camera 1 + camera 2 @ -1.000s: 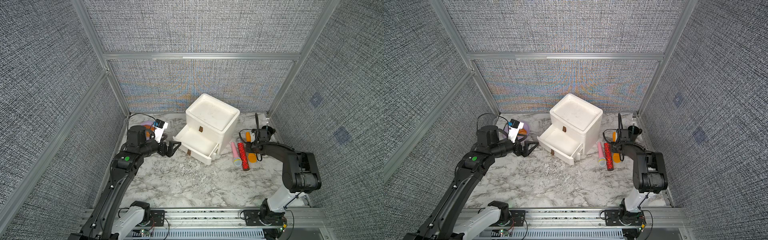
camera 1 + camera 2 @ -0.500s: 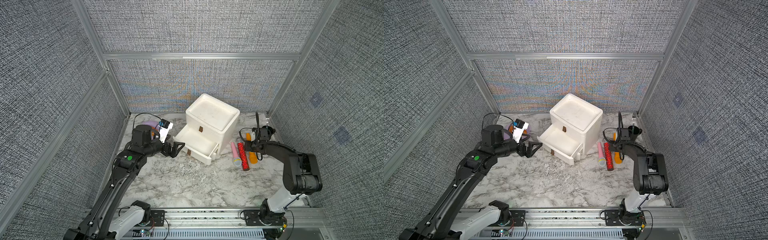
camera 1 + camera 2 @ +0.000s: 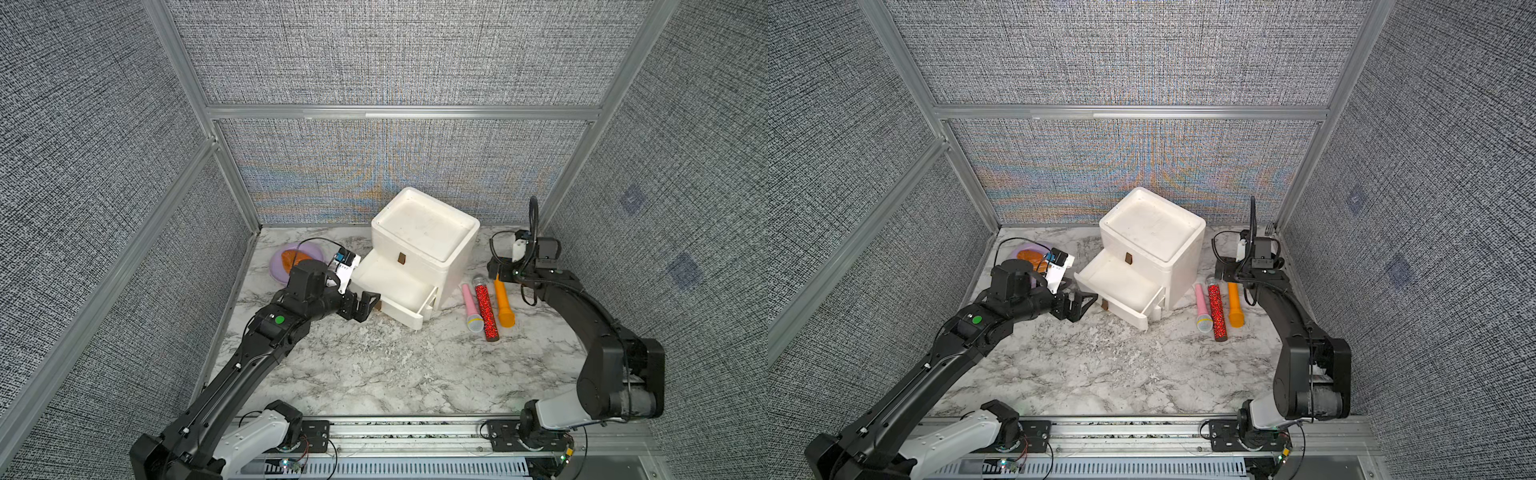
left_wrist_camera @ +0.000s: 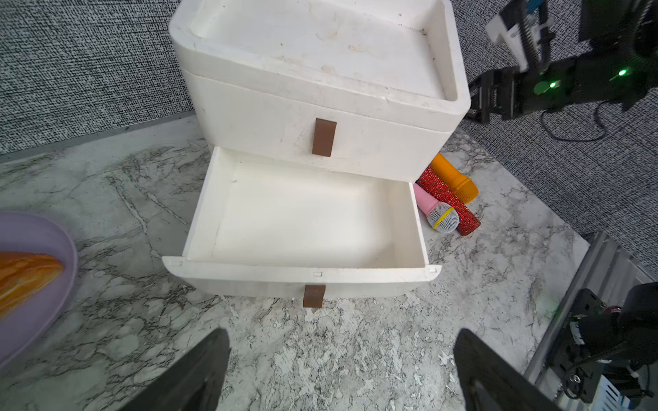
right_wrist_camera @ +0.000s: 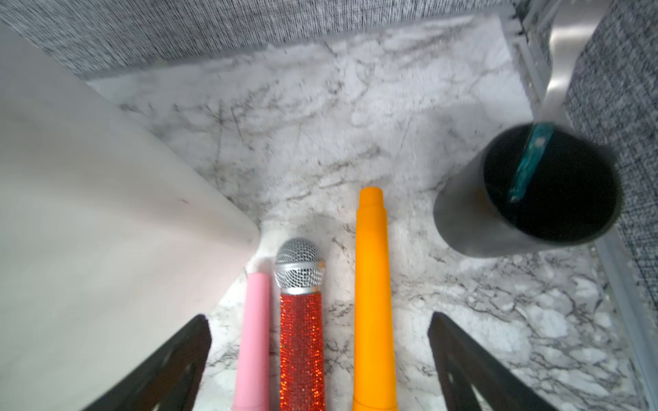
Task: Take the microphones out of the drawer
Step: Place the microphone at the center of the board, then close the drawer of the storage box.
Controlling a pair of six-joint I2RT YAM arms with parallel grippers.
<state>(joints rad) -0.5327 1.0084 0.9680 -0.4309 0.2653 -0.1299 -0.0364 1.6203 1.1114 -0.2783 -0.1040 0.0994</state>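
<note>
1. The lower drawer (image 4: 302, 275) of the white cabinet (image 3: 424, 224) stands pulled out and holds nothing. The upper drawer (image 4: 270, 121) is shut behind its brown tab.
2. On the marble table (image 3: 374, 365), just beside the cabinet's right side, lie the pink microphone (image 3: 470, 305), the red glitter microphone (image 3: 485, 309) touching it, and the orange microphone (image 3: 502, 303) slightly apart.
3. The right gripper (image 5: 318, 320) hangs over their far ends with its fingers spread wide and grips nothing (all three handles show between the fingers in the wrist view).
4. The left gripper (image 4: 341, 356) faces the drawer front, also spread wide and empty.
5. The blue tag (image 3: 343, 259) on the left wrist carries marks too small to read.
6. A purple plate (image 4: 32, 302) holds an orange item (image 4: 25, 274), and a black cup (image 5: 459, 213) stands near the orange microphone.
</note>
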